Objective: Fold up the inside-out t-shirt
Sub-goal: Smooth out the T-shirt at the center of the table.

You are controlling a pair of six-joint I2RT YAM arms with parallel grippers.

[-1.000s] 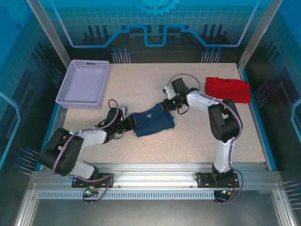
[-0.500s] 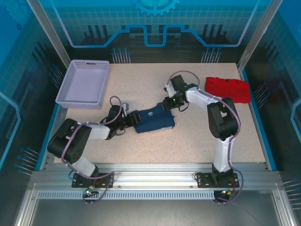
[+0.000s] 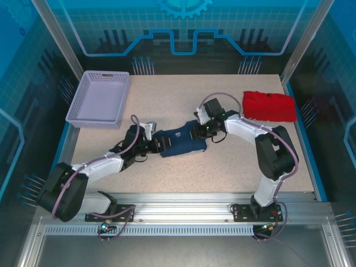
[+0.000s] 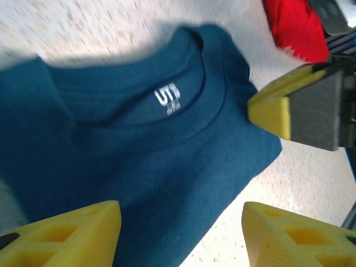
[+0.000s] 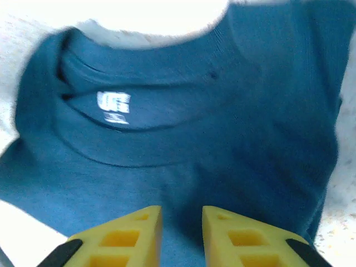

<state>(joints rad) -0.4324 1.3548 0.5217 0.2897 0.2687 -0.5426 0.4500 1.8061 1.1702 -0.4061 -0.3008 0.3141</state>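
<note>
On the speckled table [image 3: 167, 100], inside-out t-shirt [image 3: 181, 142]; left tool [image 4: 181, 217] wide, right tool [image 5: 182, 219] narrow.

A robot lab cell: aluminium frame [image 3: 178, 199], blue printed wall panels [image 3: 222, 28].

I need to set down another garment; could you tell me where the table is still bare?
Bare: the far strip between the lavender basket and the red garment, and the near stretch in front of the navy t-shirt. Crowded: the centre, with the left claw and right claw at it.
</note>
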